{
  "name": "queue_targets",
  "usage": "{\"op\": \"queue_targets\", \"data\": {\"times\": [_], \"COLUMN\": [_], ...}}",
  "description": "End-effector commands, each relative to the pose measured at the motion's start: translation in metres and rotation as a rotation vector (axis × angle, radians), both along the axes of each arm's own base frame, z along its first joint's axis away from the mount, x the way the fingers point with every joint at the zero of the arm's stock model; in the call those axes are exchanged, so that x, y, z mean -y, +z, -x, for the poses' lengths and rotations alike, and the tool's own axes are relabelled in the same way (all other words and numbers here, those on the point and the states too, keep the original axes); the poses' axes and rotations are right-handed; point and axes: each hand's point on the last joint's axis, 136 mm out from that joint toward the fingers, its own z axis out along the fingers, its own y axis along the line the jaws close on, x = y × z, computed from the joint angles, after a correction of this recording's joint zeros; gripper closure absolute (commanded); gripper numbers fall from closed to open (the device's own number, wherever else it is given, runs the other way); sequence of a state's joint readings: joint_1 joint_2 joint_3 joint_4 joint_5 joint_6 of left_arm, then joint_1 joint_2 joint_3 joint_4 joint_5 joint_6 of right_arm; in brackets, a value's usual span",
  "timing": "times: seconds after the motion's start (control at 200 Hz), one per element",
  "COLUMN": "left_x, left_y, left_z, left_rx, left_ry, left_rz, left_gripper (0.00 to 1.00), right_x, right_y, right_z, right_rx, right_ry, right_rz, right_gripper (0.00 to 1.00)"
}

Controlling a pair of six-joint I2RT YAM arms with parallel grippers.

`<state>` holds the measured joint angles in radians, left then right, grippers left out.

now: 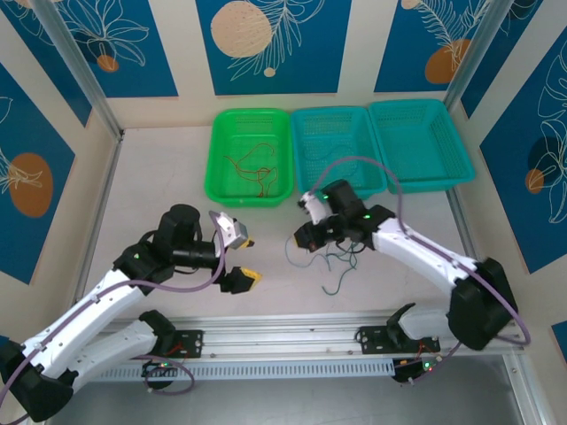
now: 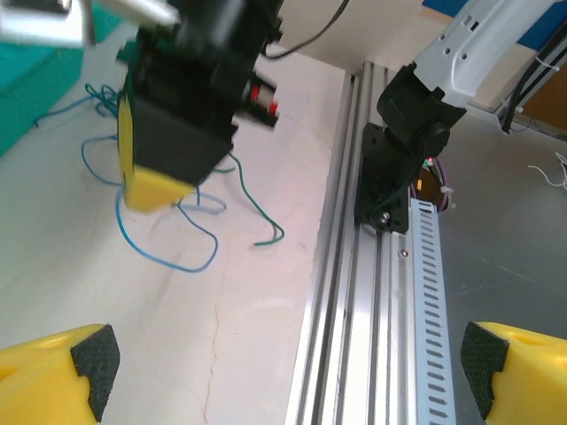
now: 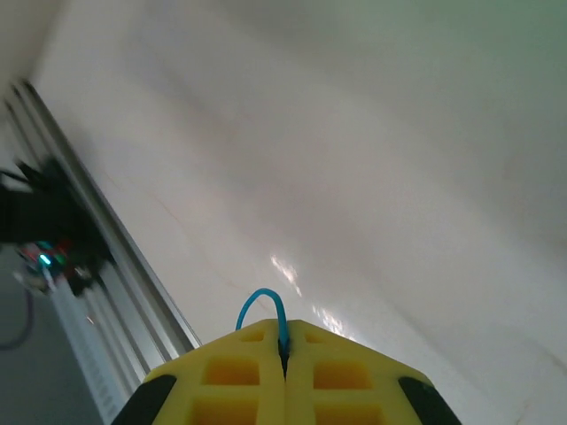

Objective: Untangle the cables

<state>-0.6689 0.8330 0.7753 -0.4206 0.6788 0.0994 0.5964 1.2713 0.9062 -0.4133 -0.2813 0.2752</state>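
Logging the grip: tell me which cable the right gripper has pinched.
The blue cable: its loop sticks out of the shut right gripper; the green cable lies loose.

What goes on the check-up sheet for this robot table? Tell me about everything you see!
Surface: pale table, metal rail along the near edge.
Job's things: blue and green cables tangled on the table; red cables in the green basket.
Clutter: two teal baskets, contents unclear.
Grippers: left gripper open; right gripper shut on a blue cable.
Cables: purple-grey arm cables loop off both arms.
Surroundings: blue leaf-patterned walls.
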Motion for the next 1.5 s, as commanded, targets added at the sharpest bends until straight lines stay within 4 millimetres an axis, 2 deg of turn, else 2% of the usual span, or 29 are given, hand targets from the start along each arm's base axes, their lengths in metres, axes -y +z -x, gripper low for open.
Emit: {"op": "queue_targets", "data": {"times": [0.0, 0.135, 0.265, 0.445, 0.645, 0.8, 1.04, 1.325, 1.495], "left_x": [0.008, 0.016, 0.027, 0.037, 0.04, 0.038, 0.038, 0.037, 0.036], "left_y": [0.023, 0.045, 0.061, 0.055, 0.038, 0.033, 0.032, 0.03, 0.031], "left_z": [-0.012, -0.027, -0.026, -0.026, -0.02, -0.017, -0.016, -0.017, -0.017], "left_rx": [0.061, 0.079, 0.113, 0.128, 0.118, 0.123, 0.128, 0.137, 0.14], "left_ry": [0.038, 0.103, 0.075, 0.066, 0.068, 0.075, 0.074, 0.076, 0.08], "left_rz": [0.091, 0.187, 0.25, 0.23, 0.165, 0.154, 0.157, 0.149, 0.151], "left_gripper": [0.0, 0.0, 0.0, 0.0, 0.0, 0.0, 0.0, 0.0, 0.0], "right_x": [0.001, 0.017, 0.033, 0.059, 0.082, 0.095, 0.107, 0.136, 0.139], "right_y": [0.049, 0.101, 0.14, 0.191, 0.254, 0.307, 0.376, 0.429, 0.466], "right_z": [-0.008, -0.029, -0.054, -0.092, -0.117, -0.124, -0.126, -0.145, -0.144], "right_rx": [0.048, 0.155, 0.243, 0.334, 0.424, 0.539, 0.663, 0.706, 0.761], "right_ry": [-0.039, -0.132, -0.264, -0.44, -0.524, -0.55, -0.585, -0.689, -0.658], "right_rz": [-0.195, -0.314, -0.349, -0.38, -0.428, -0.469, -0.563, -0.65, -0.698], "right_gripper": [1.0, 1.0, 1.0, 1.0, 1.0, 1.0, 1.0, 1.0, 1.0]}}
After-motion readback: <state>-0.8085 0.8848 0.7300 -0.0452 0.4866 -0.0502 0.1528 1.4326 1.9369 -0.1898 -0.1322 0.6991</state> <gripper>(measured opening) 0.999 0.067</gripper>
